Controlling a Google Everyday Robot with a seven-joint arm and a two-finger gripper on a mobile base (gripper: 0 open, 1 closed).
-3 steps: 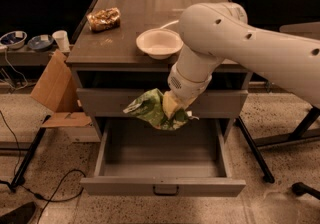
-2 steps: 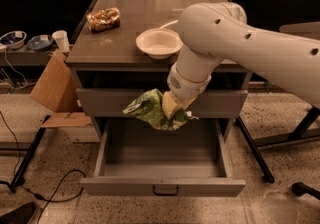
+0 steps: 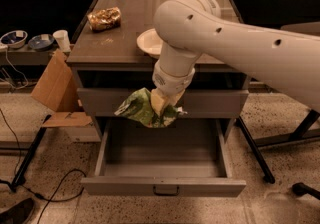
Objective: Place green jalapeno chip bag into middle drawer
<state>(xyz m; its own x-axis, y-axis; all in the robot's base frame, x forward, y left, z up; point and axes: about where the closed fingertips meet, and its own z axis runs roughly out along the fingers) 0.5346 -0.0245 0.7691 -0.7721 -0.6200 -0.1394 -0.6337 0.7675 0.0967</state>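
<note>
Where the middle drawer stands pulled out, grey tray showing and small dark handle centred on its front, the item hangs above its rear half.

Gripper: above the back of the drawer, just in front of the closed drawer front over it, clamped on the green jalapeno chip bag.

Bag: crumpled, in the air, not touching the tray, most of it off to one side of the grip.

Risks, as judged:
1. Release from this height: light foil may drift, tip over the drawer's back wall, or catch on the front above.
2. Descent: the thick wrist may knock that upper front.
3. Foil sticking to a finger on opening.

Above the drawer, on the cabinet top: white bowl, brown-gold bag; neither is involved.
</note>
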